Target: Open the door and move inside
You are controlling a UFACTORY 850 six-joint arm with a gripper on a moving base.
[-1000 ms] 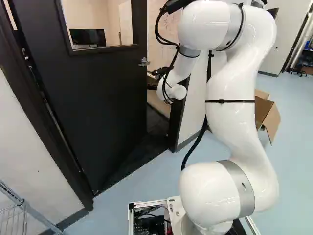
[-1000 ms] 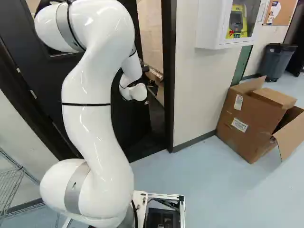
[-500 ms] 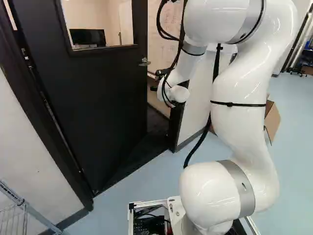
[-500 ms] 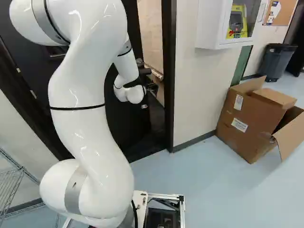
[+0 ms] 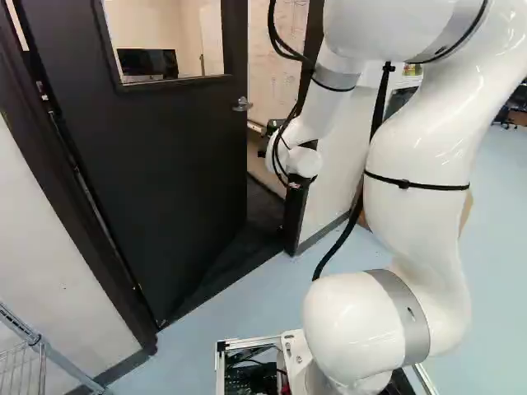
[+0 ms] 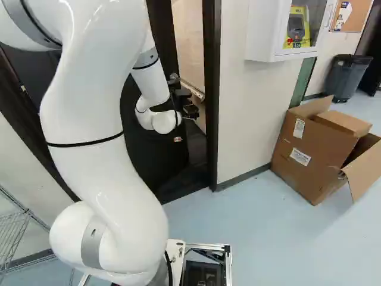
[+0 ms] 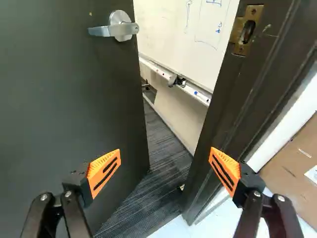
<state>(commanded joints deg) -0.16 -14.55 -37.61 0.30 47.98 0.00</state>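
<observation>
Left base view: white arm (image 5: 416,197) climbs from the low joint, leans toward the right edge, runs out past the top; its forearm drops back to the wrist, near the free edge of the door (image 5: 165,173). Right base view has the same bend, leaning left, with the gripper (image 6: 187,102) beside the doorway. Door stands ajar, lever handle (image 7: 121,29) on its face, dark door frame (image 7: 228,104) across the gap; whiteboard (image 7: 183,29) and dark carpet (image 7: 158,163) visible through it. Containers: cardboard box (image 6: 306,158) on the floor by the wall, flaps open, a brown piece lying over its top — inside mostly hidden. White wall cabinet (image 6: 262,36) holds a yellow-backed device (image 6: 297,30). Dark bin (image 6: 348,77) farther off, contents out of sight. Wrist view: jaws spread wide, orange pads (image 7: 105,172) angled toward each other, nothing pinched. One finger shows against the door face, the other against the frame, the gap lying ahead between them — whether either fingertip touches, cannot tell.
</observation>
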